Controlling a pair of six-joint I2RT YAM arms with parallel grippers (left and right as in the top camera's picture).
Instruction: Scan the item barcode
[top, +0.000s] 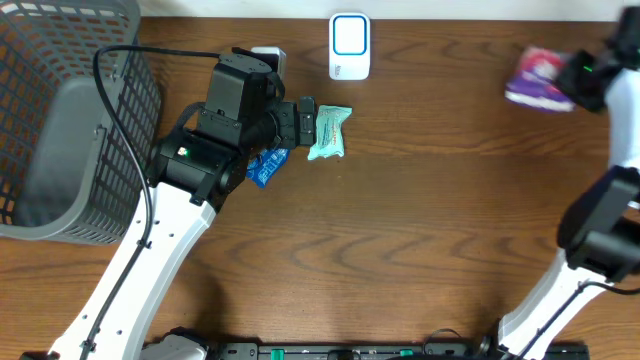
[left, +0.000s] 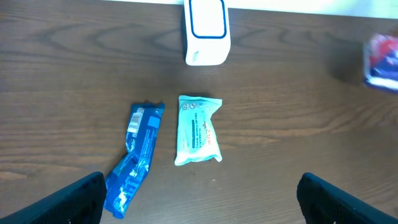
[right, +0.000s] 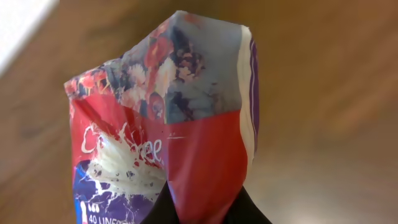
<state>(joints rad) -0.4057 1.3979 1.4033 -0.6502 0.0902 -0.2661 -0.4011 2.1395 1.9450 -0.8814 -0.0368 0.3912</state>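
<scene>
Overhead, the red and purple packet (top: 540, 78) is seen at the far right of the table (top: 420, 230), clenched in the right gripper (top: 585, 75) and blurred. In the right wrist view, the packet's lower end is shown pinched between the dark fingers (right: 255, 218). The left gripper (left: 200, 190) is spread wide, with nothing grasped, over a teal packet (left: 198, 129) and a blue packet (left: 135, 155). These are laid side by side near the white scanner (left: 207, 31) at the far edge. A grey mesh basket (top: 60, 120) is placed at the left.
</scene>
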